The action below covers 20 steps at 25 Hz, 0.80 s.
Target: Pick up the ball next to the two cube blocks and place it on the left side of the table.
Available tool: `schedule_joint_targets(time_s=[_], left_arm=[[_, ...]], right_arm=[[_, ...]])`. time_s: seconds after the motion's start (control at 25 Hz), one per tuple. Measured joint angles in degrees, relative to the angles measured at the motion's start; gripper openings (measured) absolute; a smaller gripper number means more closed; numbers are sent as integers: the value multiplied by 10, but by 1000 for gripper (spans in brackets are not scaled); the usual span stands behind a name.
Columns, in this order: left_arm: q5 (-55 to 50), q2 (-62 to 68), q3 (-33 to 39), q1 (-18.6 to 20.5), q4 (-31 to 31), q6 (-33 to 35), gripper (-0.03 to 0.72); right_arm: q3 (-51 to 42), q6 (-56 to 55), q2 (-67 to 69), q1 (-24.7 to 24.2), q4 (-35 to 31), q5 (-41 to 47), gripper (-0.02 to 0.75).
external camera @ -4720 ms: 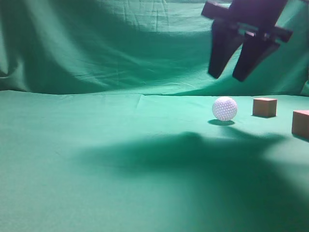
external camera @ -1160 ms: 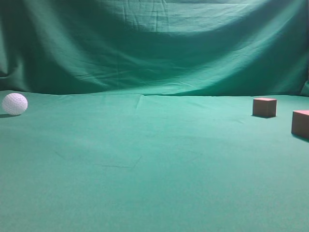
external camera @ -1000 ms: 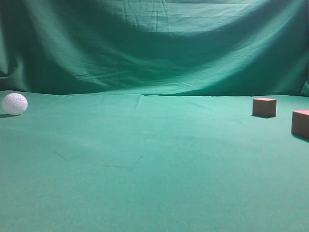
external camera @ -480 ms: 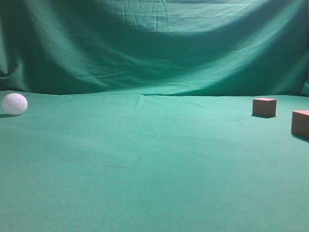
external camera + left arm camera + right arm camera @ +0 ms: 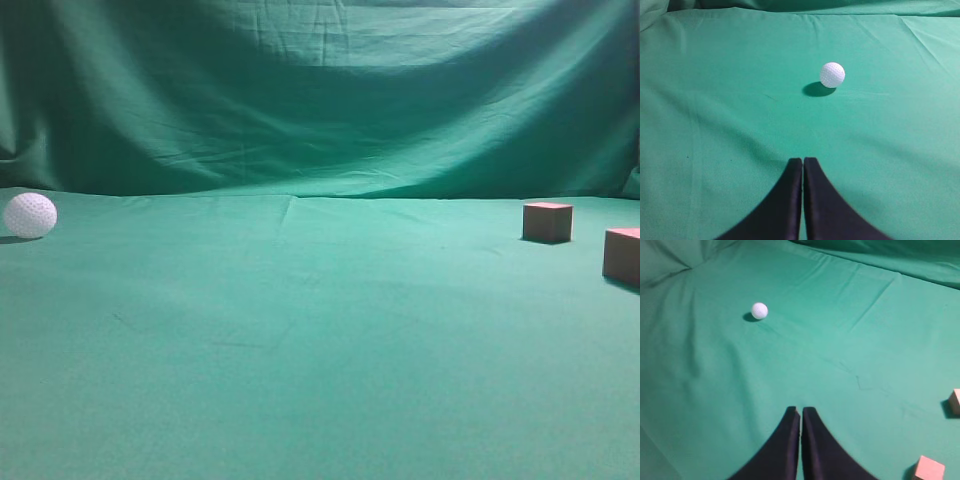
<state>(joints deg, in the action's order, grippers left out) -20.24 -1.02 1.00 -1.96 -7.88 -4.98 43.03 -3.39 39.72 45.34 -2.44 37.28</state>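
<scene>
The white dimpled ball [image 5: 30,215] rests on the green cloth table [image 5: 320,350] at the far left edge of the exterior view. It also shows in the left wrist view [image 5: 832,75] and in the right wrist view [image 5: 759,311]. The two reddish-brown cube blocks [image 5: 548,221] [image 5: 622,255] sit at the far right; both show in the right wrist view [image 5: 929,469] [image 5: 955,401]. My left gripper [image 5: 803,161] is shut and empty, held above the cloth short of the ball. My right gripper [image 5: 800,410] is shut and empty, far from the ball. Neither gripper shows in the exterior view.
A wrinkled green cloth backdrop [image 5: 320,90] rises behind the table. The cloth has a few creases near the middle [image 5: 857,380].
Since 4.7 s ago the ball went from beside the cubes to the far left, and the gripper above it has left the exterior view. Nothing but my right gripper has moved in the last second.
</scene>
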Motion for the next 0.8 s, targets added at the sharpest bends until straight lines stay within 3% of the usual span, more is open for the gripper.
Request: schedule_joint_targets(time_s=[0.32,0.56,0.8], left_arm=[[0,0,0,0,0,0,0],[0,0,0,0,0,0,0],[0,0,0,0,0,0,0]], right_arm=[[-58,-46,-56,-20,72,-28,0],[-167,-50,-162,-148,81,-126,0],[-300,-51,-273,-282,84,-159,0]])
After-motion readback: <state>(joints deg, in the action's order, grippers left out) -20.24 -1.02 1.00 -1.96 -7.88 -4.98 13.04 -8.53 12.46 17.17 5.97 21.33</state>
